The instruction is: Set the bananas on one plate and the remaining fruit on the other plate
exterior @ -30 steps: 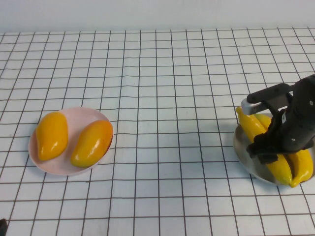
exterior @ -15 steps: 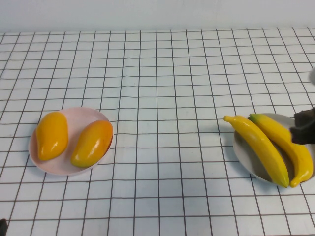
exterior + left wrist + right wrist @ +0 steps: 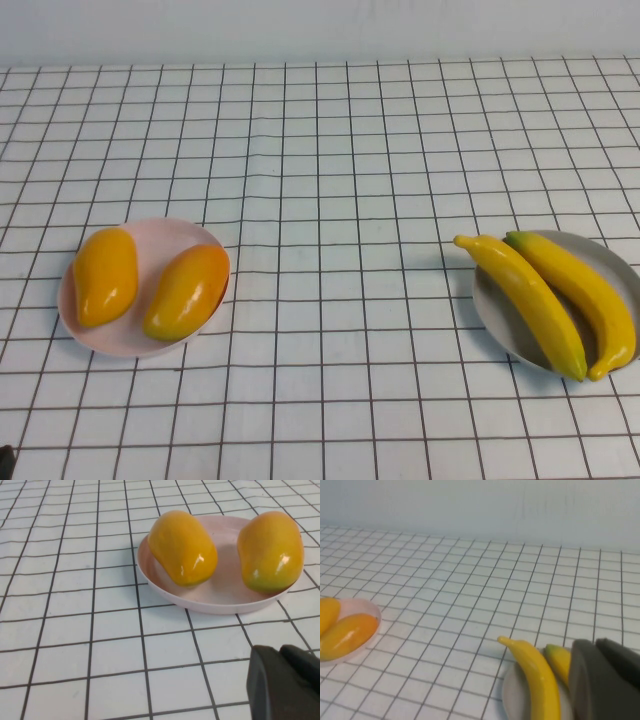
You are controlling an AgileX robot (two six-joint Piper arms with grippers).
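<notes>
Two bananas lie side by side on the grey plate at the right. Two orange-yellow mango-like fruits lie on the pink plate at the left. Neither gripper shows in the high view. My left gripper is shut and empty, hanging over the cloth a little short of the pink plate and its fruits. My right gripper is shut and empty, well above the bananas on the grey plate.
A white cloth with a black grid covers the whole table. A pale wall runs along the far edge. The wide stretch of cloth between the two plates holds nothing.
My right gripper, open over the bananas on the grey plate a second ago, has drawn back to the right out of the high view and shut. Both bananas now lie uncovered on the plate.
</notes>
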